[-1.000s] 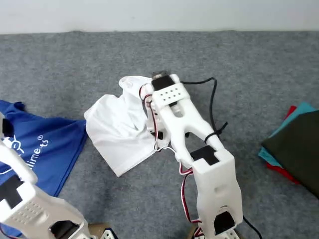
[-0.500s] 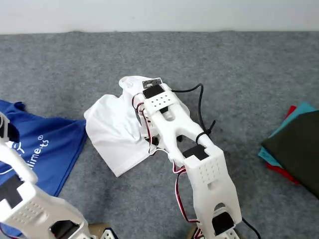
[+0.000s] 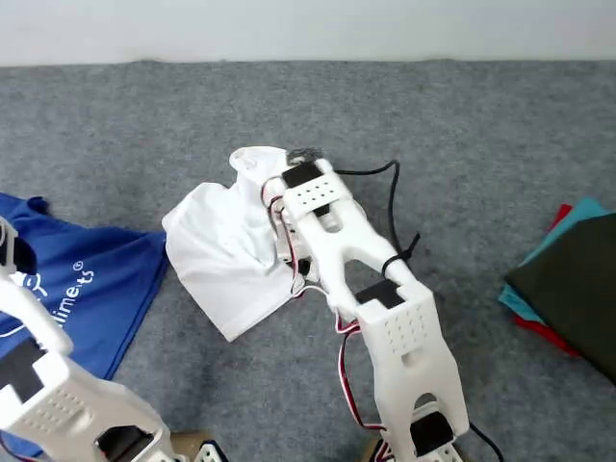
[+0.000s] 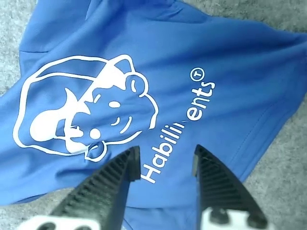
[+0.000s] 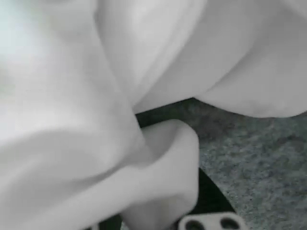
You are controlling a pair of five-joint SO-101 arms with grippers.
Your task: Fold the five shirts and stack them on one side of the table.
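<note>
Left gripper (image 4: pixel 165 153) spread over one blue shirt (image 4: pixel 144 62); one white shirt (image 3: pixel 219 252).

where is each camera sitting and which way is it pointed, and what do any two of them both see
High view: fixed above the table, looking down; left arm and right arm rise from the near edge.
Left wrist view: on the left arm, looking down at the blue shirt; left gripper open over it.
Right wrist view: on the right arm, close against the white shirt.
Shared: high and left wrist views both see the blue shirt; high and right wrist views, the white shirt.
</note>
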